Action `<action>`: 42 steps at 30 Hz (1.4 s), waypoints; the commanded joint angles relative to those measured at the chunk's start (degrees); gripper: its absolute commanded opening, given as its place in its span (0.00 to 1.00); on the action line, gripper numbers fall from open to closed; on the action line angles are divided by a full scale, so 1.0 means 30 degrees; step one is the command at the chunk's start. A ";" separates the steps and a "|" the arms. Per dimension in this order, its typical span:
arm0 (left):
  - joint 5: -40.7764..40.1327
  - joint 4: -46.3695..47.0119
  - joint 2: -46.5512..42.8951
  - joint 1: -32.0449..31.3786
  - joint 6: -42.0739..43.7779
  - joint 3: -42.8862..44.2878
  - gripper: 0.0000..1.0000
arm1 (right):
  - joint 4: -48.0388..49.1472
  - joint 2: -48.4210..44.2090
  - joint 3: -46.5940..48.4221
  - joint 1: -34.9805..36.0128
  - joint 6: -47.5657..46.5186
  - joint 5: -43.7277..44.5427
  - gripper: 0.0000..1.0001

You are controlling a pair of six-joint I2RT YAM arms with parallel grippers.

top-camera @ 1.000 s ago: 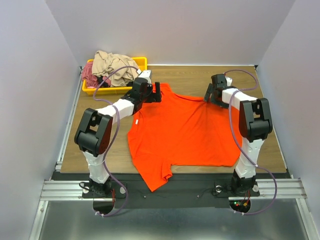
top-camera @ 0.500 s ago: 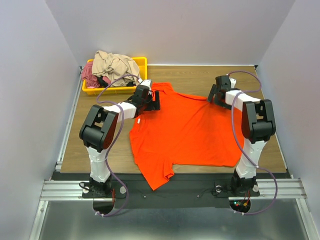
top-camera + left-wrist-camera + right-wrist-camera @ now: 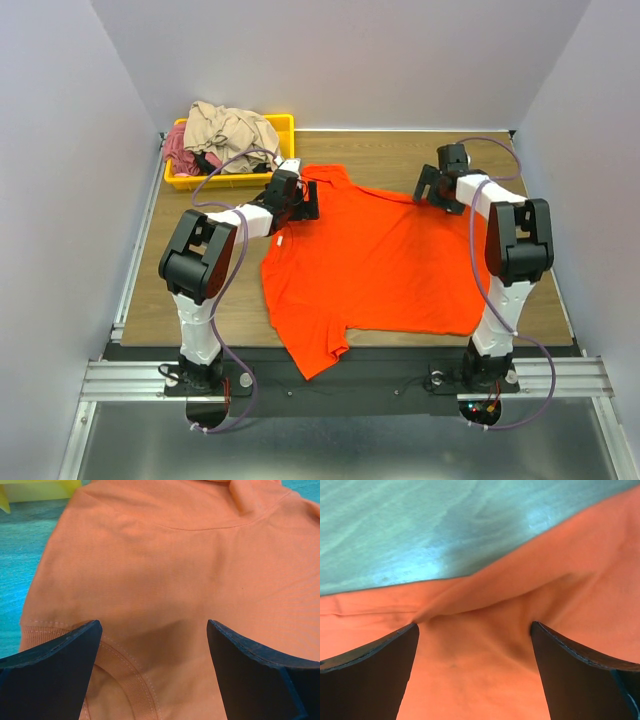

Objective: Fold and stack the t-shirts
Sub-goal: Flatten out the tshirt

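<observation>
Orange-red t-shirt spread flat, centre frame. Beige shirt and pink shirt heaped in yellow tray, upper left. Your left gripper and right gripper are both wide open, empty, over shirt's upper edge. Step, likely: first-fold grasp. Next: lower, pinch cloth evenly on both sides.

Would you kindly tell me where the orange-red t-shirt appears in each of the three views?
Top external: the orange-red t-shirt lies spread out mid-table, in the centre of the picture.
Left wrist: it fills nearly the whole frame.
Right wrist: it fills the lower half, its edge crossing the middle.
Shared landmark: the bare tabletop beside the shirt's edge, brown from above, blue-green at the left wrist's left side and the right wrist's top.
</observation>
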 commanded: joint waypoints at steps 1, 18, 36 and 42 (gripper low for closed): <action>-0.0307 0.0695 -0.0658 -0.0027 -0.0077 -0.0071 0.99 | -0.0065 0.0593 0.1199 0.0025 -0.0514 -0.0033 0.99; -0.0629 0.0665 -0.0307 -0.0027 -0.0107 -0.0188 0.99 | 0.0023 0.3873 0.4479 0.0025 -0.0983 0.1345 0.99; -0.1244 -0.0153 -0.0014 -0.0027 0.0010 0.1535 0.99 | -0.0006 0.4175 0.6710 -0.0414 -0.0514 0.5478 1.00; -0.1215 -0.1005 -0.1972 -0.0348 -0.0517 0.1603 0.99 | -0.0006 -0.0797 0.2827 -0.0414 0.0537 0.4833 1.00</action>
